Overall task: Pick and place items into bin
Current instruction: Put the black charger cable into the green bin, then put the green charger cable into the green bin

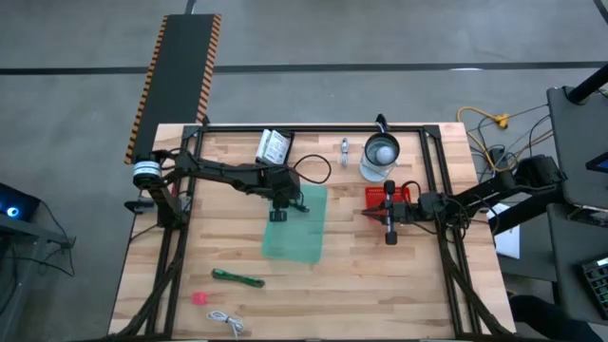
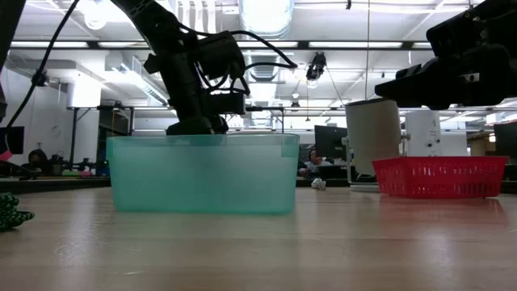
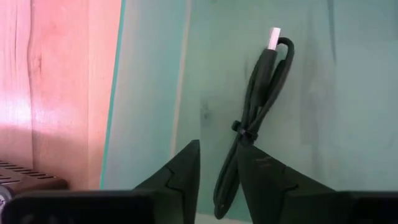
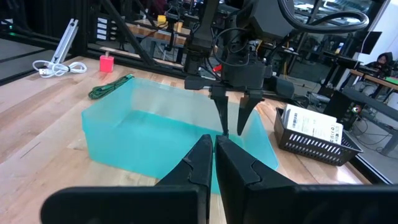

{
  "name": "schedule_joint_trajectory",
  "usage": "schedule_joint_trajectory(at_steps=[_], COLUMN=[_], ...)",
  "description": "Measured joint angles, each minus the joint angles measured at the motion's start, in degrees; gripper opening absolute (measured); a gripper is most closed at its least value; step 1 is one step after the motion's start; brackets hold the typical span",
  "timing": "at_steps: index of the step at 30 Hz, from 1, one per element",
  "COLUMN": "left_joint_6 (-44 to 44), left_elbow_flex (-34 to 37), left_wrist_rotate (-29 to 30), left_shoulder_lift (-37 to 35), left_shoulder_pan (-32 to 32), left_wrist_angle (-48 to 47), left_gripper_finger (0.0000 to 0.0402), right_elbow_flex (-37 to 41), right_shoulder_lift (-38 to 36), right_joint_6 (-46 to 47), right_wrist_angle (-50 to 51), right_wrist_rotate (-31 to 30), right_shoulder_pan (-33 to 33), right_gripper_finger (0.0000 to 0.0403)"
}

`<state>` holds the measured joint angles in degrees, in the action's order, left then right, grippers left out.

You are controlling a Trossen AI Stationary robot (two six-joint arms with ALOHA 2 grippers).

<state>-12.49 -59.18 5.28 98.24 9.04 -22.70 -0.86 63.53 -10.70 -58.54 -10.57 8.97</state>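
Left wrist: dark cable (image 3: 258,112) in bin (image 3: 348,93).

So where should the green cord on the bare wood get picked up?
Take the green cord at its middle, from straight above, closing across its thin width. It lies flat and stretched out on the table, apart from the pink block, so a mid-length hold should keep it level.
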Motion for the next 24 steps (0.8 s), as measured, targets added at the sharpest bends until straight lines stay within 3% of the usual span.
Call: schedule_joint_trajectory(at_steps=[16,24], left_joint_6=[0.11,1.16], left_elbow_flex=[-1.04,-3.73], left_wrist_rotate=[-0.02,-0.13], left_shoulder_lift=[0.00,-0.09], left_shoulder_pan=[-0.11,-0.13], left_wrist_angle=[-0.33,-1.10], left_gripper_finger=[0.0165,0.0174], right_elbow_flex=[0.00,0.01], right_shoulder_lift=[0.00,0.00], right_joint_6=[0.00,0.00], right_wrist_angle=[0.00,0.00], right_wrist_rotate=[0.00,0.00], right_shoulder_pan=[0.00,0.00], right_gripper_finger=[0.0009,0.0009])
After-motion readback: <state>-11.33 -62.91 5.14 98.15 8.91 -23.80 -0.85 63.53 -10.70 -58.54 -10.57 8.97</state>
